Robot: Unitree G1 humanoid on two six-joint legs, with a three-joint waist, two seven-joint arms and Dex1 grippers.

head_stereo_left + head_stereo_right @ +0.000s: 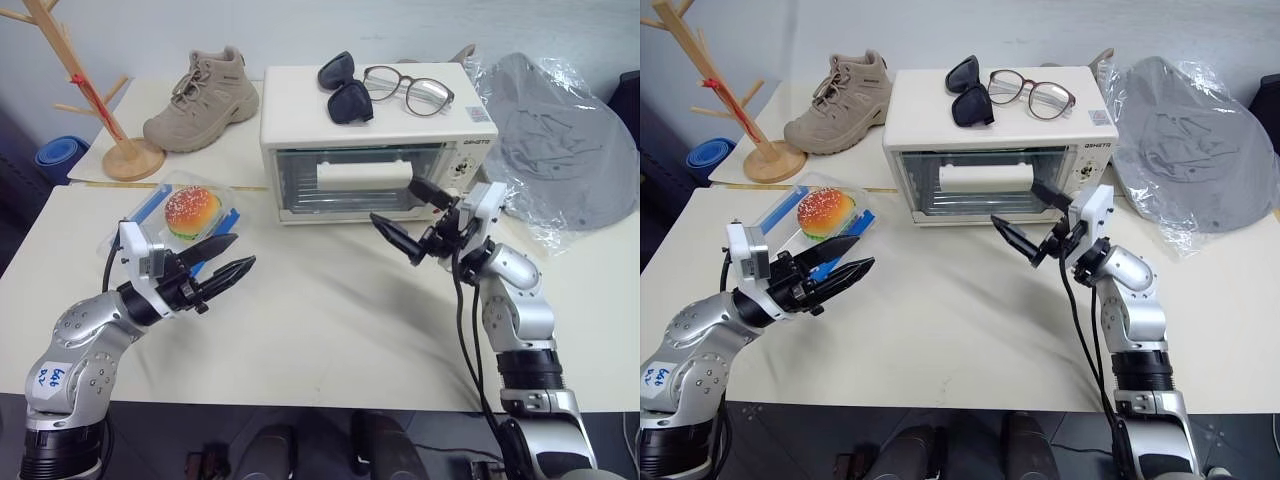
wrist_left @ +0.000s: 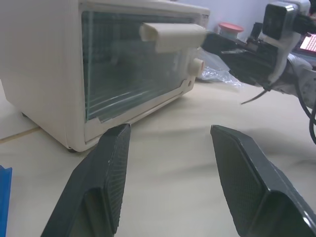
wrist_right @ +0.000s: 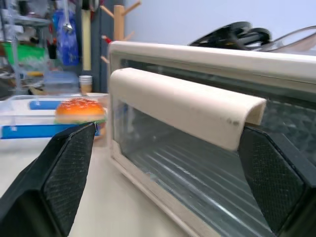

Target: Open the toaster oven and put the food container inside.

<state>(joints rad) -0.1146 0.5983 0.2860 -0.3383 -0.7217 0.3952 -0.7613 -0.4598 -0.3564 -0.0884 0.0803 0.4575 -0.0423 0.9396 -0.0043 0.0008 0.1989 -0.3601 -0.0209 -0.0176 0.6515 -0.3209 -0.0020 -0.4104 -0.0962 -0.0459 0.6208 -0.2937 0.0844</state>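
While door is closed: toaster oven [image 1: 370, 145] stands at the back of the table [image 1: 330, 320], glass door upright, white bar handle [image 1: 365, 176] across it.
Food container [image 1: 185, 215]: on the table left of the oven, near its front corner, toy hamburger inside.
Right gripper [image 1: 410, 215]: fingers spread wide, raised just in front of the handle's right end; contact cannot be confirmed.
Left gripper [image 1: 228, 260]: fingers apart, empty, just in front of the container.
Oven top: sunglasses [image 1: 343, 87], eyeglasses [image 1: 408, 90].
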